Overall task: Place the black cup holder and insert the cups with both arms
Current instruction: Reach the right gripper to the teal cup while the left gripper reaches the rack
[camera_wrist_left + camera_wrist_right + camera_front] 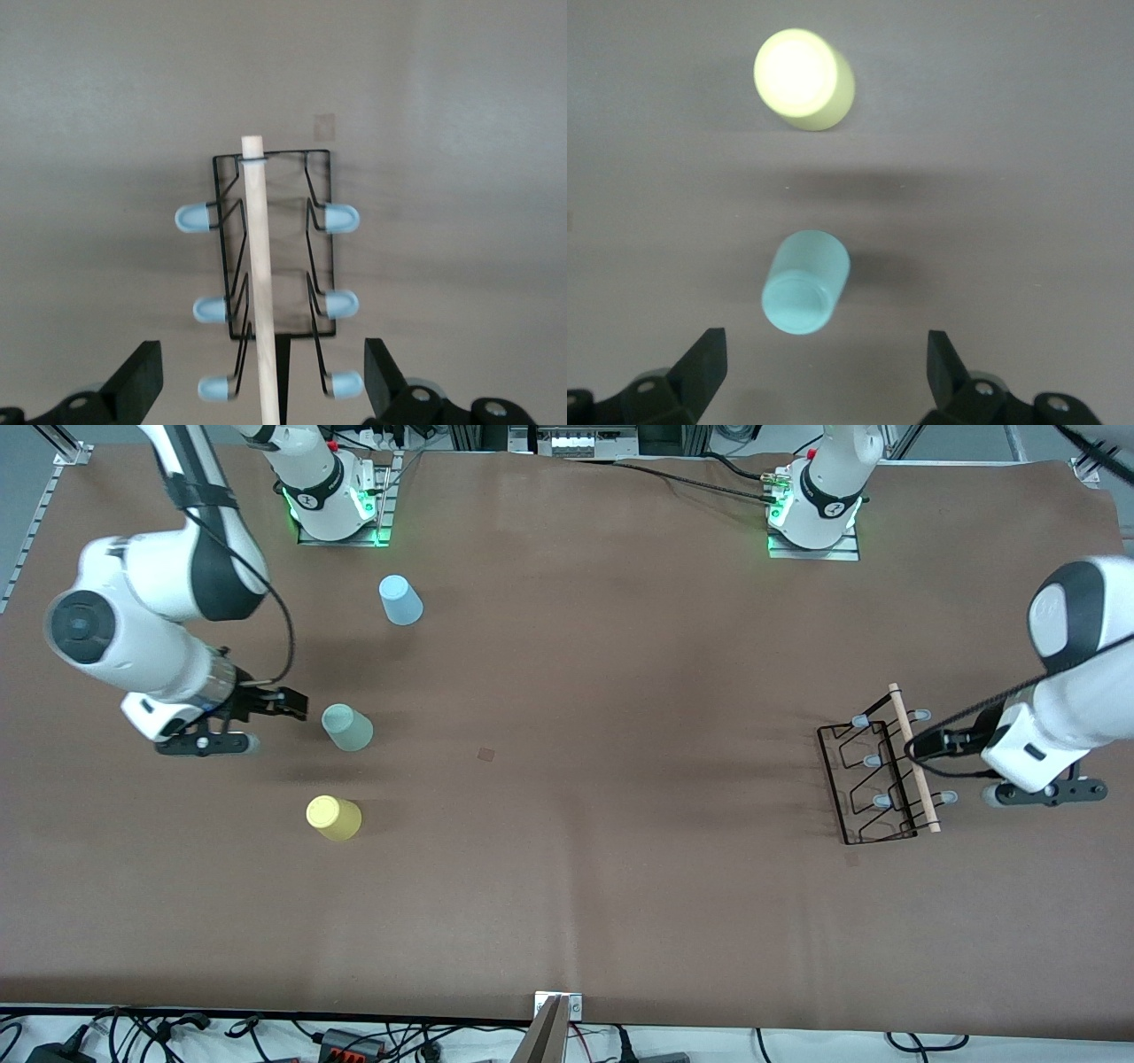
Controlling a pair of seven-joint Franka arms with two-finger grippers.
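Yellow cup point(334, 817) waits on our bench point(567, 868); right pincer point(282, 707) wide beside green cup point(347, 727), left pincer point(926, 744) wide nearing holder's rod point(914, 758) to lift.

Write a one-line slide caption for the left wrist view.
Open left gripper lined up on the black cup holder, its wooden rod running between the spread fingers.

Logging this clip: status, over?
Left claw open at black cup holder's wooden rod. Right claw open beside pale green cup. All cups off the holder. Nothing blocking.
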